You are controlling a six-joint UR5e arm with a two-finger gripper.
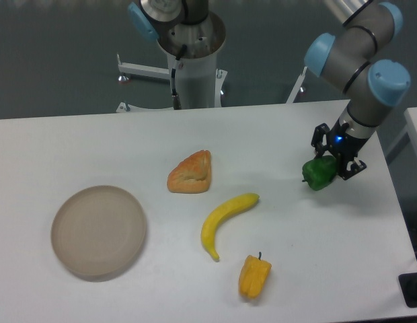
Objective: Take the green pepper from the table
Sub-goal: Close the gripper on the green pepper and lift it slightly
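Note:
The green pepper (319, 173) is a small glossy dark-green lump at the right side of the white table (74, 141). My gripper (331, 161) comes down on it from the upper right, and its dark fingers (320, 140) straddle the pepper's top right part. The fingers look closed on the pepper. I cannot tell whether the pepper rests on the table or hangs just above it.
A yellow-orange pepper (254, 276) lies near the front edge. A banana (224, 214) lies in the middle, a croissant (191, 173) behind it, and a round beige plate (98, 231) at the left. The table's right edge is close to the gripper.

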